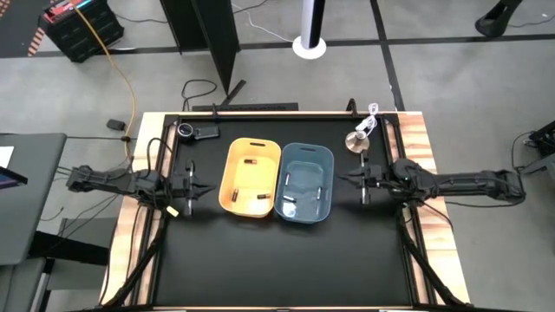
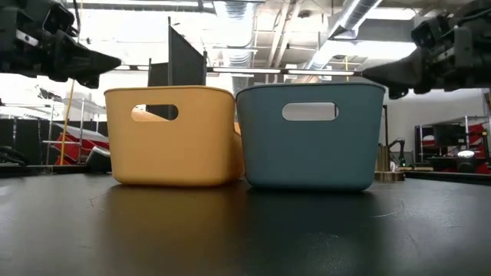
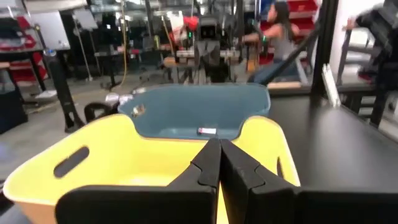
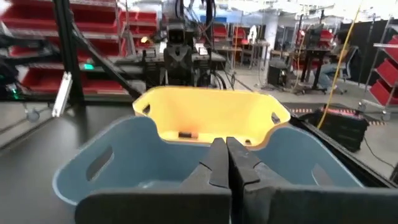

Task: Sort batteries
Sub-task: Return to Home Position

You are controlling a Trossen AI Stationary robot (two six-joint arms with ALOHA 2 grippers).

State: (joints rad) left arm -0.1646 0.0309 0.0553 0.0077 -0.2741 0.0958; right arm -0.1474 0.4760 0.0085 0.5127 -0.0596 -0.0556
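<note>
A yellow bin [image 1: 248,178] and a blue bin [image 1: 304,183] stand side by side at the table's middle. Dark batteries [image 1: 252,162] lie in the yellow bin, pale ones [image 1: 290,201] in the blue bin. My left gripper [image 1: 211,186] is shut and empty, raised just left of the yellow bin [image 3: 124,162]. My right gripper [image 1: 340,179] is shut and empty, raised just right of the blue bin [image 4: 124,168]. In the low view both grippers hang above the bins' rims, the left [image 2: 115,61] and the right [image 2: 368,74].
A black round-lensed gadget [image 1: 198,132] lies at the far left of the mat. A round metal disc with a white cord [image 1: 357,139] lies at the far right. The near half of the black mat [image 1: 286,260] lies bare of things. People sit in the room beyond.
</note>
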